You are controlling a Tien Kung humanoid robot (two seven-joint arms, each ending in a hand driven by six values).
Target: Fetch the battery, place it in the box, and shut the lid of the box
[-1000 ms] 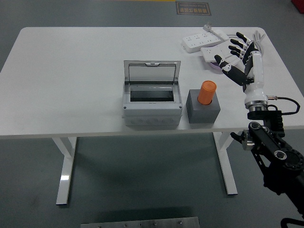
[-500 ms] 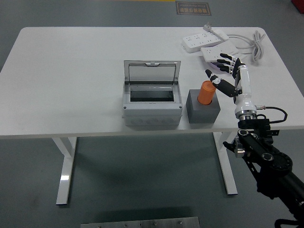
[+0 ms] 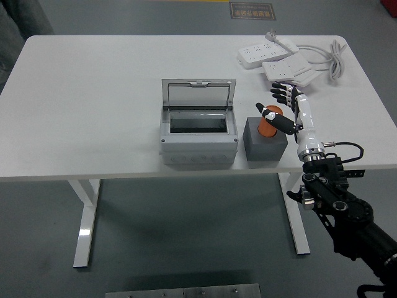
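Table (image 3: 93, 93), white and smooth, carries a grey plastic box (image 3: 198, 140) with its clear hinged lid (image 3: 198, 93) standing upright and its rectangular opening showing dark inside. Right of the box sits a squat grey block (image 3: 265, 146) holding the orange cylindrical battery (image 3: 267, 126) upright in its top. The right hand (image 3: 286, 108) hovers by the battery with fingers spread, thumb reaching across in front of it, gripping nothing.

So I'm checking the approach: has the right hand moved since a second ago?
Yes. The right hand has moved left, away from the power strips toward the orange battery in its grey holder; its thumb now reaches over the battery.
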